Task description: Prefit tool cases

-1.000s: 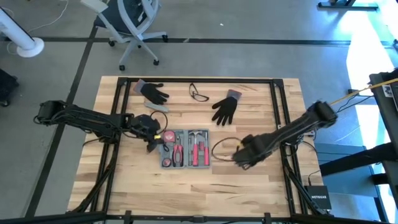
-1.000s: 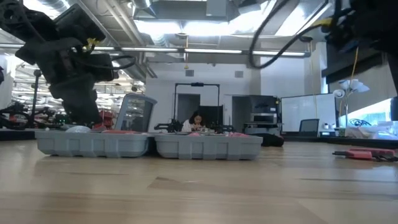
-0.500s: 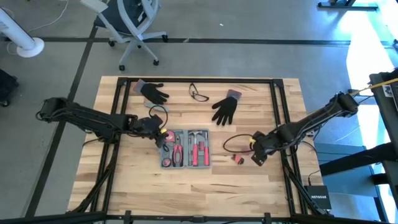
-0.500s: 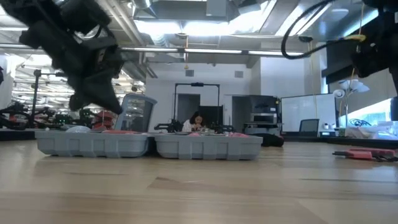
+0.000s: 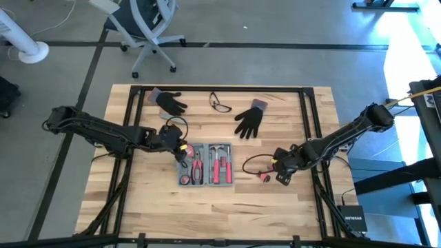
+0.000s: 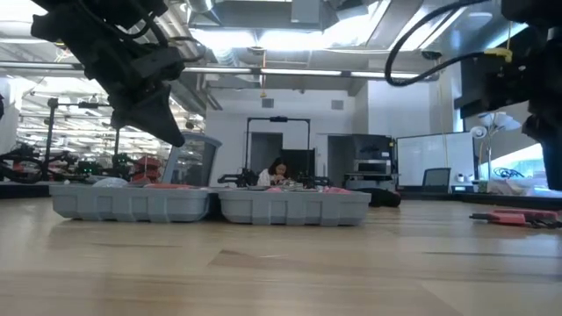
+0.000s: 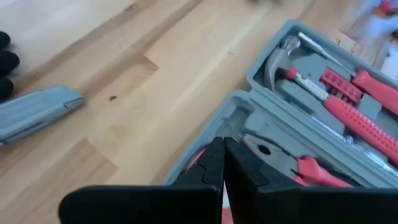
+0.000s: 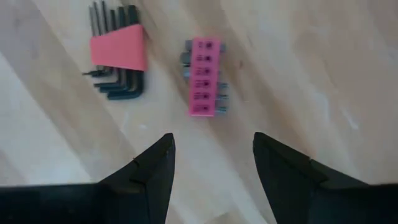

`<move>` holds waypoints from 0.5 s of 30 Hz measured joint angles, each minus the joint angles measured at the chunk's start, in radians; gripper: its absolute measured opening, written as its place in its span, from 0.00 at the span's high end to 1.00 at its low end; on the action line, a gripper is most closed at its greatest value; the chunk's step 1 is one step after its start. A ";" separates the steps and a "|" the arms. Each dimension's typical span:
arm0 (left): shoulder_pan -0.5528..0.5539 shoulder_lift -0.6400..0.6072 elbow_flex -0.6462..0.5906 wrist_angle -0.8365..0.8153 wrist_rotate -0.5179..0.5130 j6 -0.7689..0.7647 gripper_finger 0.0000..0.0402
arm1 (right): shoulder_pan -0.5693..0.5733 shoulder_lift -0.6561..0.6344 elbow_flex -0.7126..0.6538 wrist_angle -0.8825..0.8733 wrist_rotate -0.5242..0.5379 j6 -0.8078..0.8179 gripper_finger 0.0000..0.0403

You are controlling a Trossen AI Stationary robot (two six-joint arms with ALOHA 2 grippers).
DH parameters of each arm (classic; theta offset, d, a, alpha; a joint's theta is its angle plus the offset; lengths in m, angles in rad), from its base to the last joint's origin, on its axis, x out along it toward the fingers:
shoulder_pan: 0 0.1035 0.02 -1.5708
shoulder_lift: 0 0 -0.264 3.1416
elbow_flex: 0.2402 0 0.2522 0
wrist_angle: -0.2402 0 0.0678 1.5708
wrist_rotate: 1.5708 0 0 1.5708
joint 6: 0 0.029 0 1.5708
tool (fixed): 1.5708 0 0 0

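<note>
Open flat blue-grey plastic tool case lies near the centre of the light wooden counter, both halves flat, holding red-handled pliers and a hammer in moulded recesses. Left end effector hovers over the case's left edge, fingers clenched together, nothing between them. Right end effector is above bare counter well to the right of the case, fingers released and spread; just ahead of it lie a pink bit holder and a red-sleeved set of black hex keys, untouched. Farther back: two black gloves and black-rimmed safety glasses.
</note>
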 joint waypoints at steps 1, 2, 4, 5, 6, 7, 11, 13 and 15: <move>0.000 0.000 0.000 0.004 -0.003 0.001 1.00 | -0.002 0.013 0.000 0.010 -0.006 -0.008 0.49; 0.000 0.000 0.000 0.004 -0.004 0.003 1.00 | -0.004 0.027 0.000 0.023 -0.019 -0.012 0.49; 0.000 0.000 0.000 0.004 -0.006 0.007 1.00 | -0.006 0.053 0.000 0.032 -0.036 -0.024 0.49; 0.000 0.000 0.000 0.004 -0.007 0.007 1.00 | -0.006 0.065 0.000 0.036 -0.031 -0.031 0.49; 0.000 0.000 0.000 0.004 -0.008 0.007 1.00 | -0.006 0.077 0.000 0.043 -0.016 -0.032 0.49; 0.000 0.000 0.000 0.004 -0.010 0.007 1.00 | -0.008 0.089 0.000 0.052 -0.007 -0.033 0.49; 0.000 0.000 0.000 0.004 -0.013 0.009 1.00 | -0.050 0.119 0.015 0.092 -0.010 -0.028 0.49; 0.001 0.003 0.000 0.005 -0.014 0.010 1.00 | -0.068 0.123 0.030 0.098 0.021 -0.042 0.49; 0.006 0.006 0.000 0.003 -0.014 0.021 1.00 | -0.092 0.134 0.040 0.099 0.052 -0.062 0.49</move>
